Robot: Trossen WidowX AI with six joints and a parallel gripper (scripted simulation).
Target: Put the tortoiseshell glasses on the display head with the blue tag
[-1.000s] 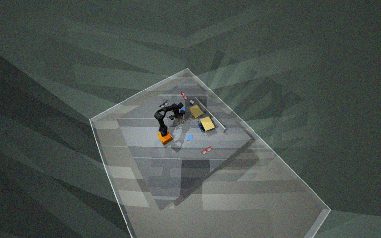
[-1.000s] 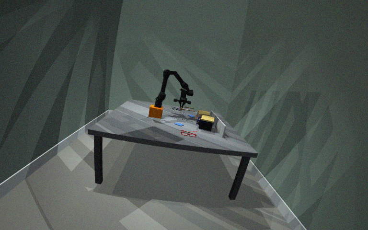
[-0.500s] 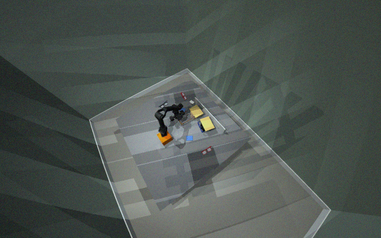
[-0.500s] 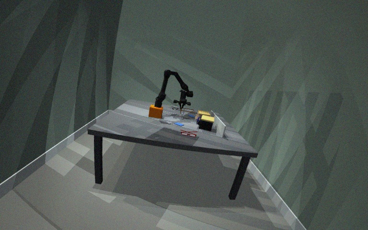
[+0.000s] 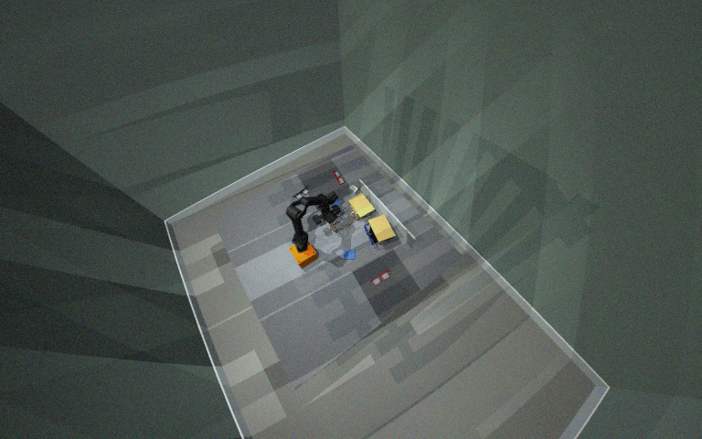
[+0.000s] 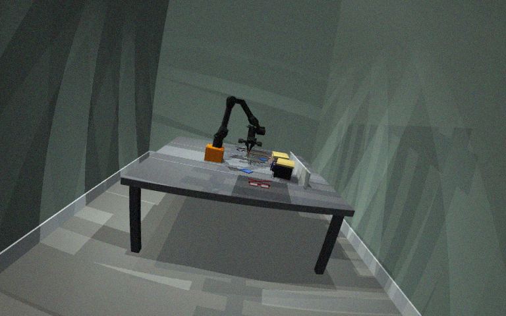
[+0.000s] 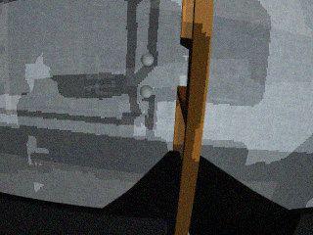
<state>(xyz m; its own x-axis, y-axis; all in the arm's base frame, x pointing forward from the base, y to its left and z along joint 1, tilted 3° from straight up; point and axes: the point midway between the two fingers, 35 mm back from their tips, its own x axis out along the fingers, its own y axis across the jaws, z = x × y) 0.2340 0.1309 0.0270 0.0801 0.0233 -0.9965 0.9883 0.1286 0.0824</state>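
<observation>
- The orange base block (image 6: 213, 153) is the landmark: it sits on the grey table (image 6: 178, 178) and carries the black arm (image 6: 226, 119)
- Right of the block, the arm bends over and down, so the gripper (image 6: 249, 148) hangs above the table
- The gripper's fingers are clamped on the tortoiseshell glasses (image 7: 195, 92), which show in the wrist view as a thin amber-brown bar running up from between the dark jaws; the glasses are lifted off the table, right of the block
- A small blue tag (image 6: 246, 170) lies flat on the table, right of the block and nearer the front edge
- A pair of red glasses (image 6: 259, 182) lies further right of the block, near the front edge
- Two display heads stand right of the block, beyond the gripper: both have yellow tops, one (image 6: 280, 155) further back, one (image 6: 284, 166) nearer the front
- A pale upright panel (image 6: 302, 172) stands just right of the heads, farthest from the block
</observation>
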